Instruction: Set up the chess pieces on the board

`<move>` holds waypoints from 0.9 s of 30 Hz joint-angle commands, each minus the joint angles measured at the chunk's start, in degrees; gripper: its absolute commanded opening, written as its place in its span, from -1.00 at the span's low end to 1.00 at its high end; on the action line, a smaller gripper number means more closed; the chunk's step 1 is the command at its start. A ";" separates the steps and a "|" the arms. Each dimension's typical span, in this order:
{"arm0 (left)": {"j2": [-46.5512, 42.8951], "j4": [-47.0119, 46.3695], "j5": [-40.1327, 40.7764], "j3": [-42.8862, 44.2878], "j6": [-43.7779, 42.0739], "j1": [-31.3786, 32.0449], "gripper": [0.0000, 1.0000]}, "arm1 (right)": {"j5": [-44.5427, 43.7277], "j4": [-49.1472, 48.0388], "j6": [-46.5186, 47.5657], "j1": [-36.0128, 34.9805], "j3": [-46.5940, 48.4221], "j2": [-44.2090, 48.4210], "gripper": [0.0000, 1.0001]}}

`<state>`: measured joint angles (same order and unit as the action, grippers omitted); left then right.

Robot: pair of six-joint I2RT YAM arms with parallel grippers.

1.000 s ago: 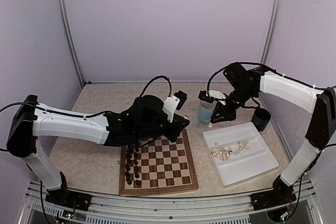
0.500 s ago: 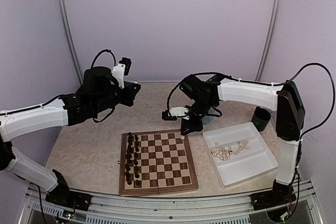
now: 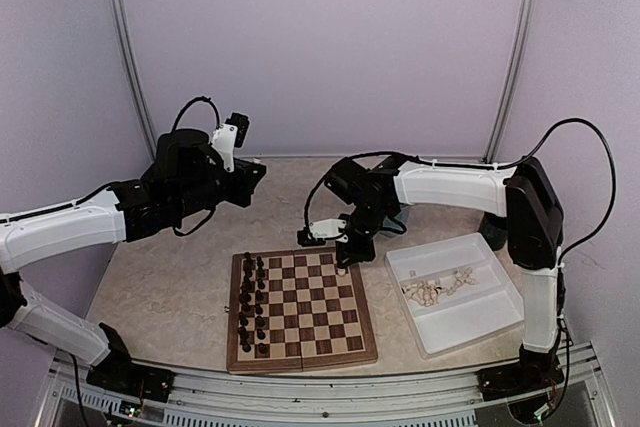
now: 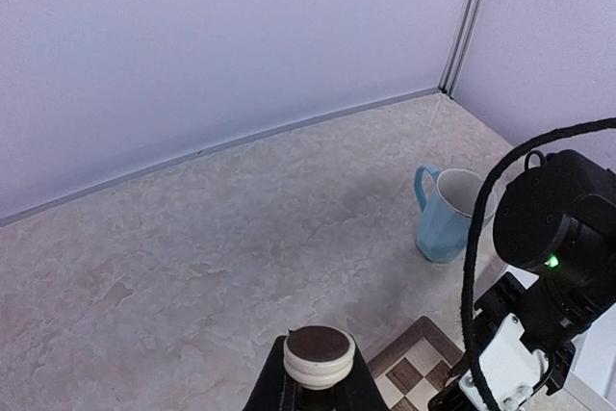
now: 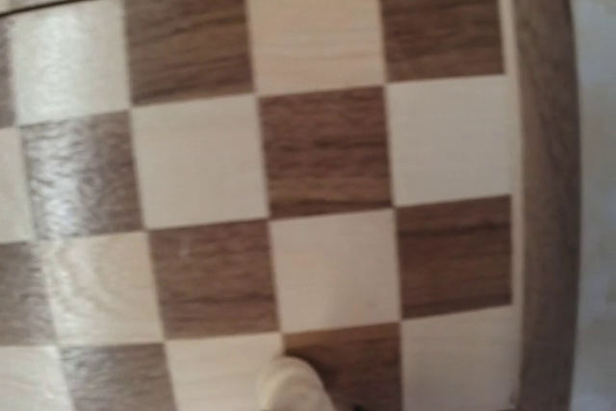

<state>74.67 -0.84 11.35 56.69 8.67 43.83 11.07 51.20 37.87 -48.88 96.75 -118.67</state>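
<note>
One cream chess piece (image 4: 319, 355) pinched tight in left claw (image 4: 319, 380)

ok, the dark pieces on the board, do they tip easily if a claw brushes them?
Probably: the dark pieces look slim, on small bases. They stand in two tight columns, so one falling would likely knock its neighbours. They look small, so probably light and easily slid across the board.

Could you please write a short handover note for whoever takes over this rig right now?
Left gripper: shut on a cream piece, raised at the far left.
Right gripper: apparently shut on a second cream piece, low over the board's far right corner.
Done: dark pieces stand in two files on the board's left side; no cream piece set yet.
Left: place both held pieces, then the cream pieces in the white tray.
</note>
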 commanded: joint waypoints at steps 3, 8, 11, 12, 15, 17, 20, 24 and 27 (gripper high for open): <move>-0.76 -0.20 -1.39 0.06 -0.57 -0.40 -0.99 | -2.77 -2.73 -0.73 -0.25 0.64 -1.16 -0.98; -0.59 -0.21 -1.64 0.09 -0.45 -0.50 -0.99 | -3.31 -3.23 -1.09 -0.25 0.50 -1.56 -0.92; -0.51 -0.21 -1.60 0.02 -0.49 -0.50 -0.99 | -2.94 -3.12 -1.14 -0.25 0.41 -1.53 -0.91; -0.50 -0.21 -1.55 0.01 -0.49 -0.50 -0.99 | -3.01 -3.05 -1.13 -0.25 0.33 -1.46 -0.91; -0.51 -0.17 -1.74 0.08 -0.49 -0.50 -0.99 | -3.18 -3.06 -1.14 -0.25 -0.07 -1.30 -0.88; -0.41 -0.21 -1.94 0.09 -0.49 -0.50 -0.99 | -3.12 -3.04 -1.13 -0.25 -0.43 -1.21 -0.85; -0.24 -0.13 -2.19 0.18 -0.49 -0.50 -0.98 | -2.63 -2.77 -1.26 -0.29 -0.66 -1.20 -0.80; -0.23 -0.04 -2.30 0.27 -0.58 -0.50 -0.98 | -1.91 -1.94 -1.17 -0.24 -0.60 -0.96 -0.63; -0.10 0.12 -2.26 0.34 -0.67 -0.50 -0.98 | -1.51 -1.15 -1.13 -0.20 -0.22 -0.77 -0.54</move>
<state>74.67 -0.82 9.54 56.69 8.69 43.72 8.40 48.84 37.15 -48.88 96.68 -119.20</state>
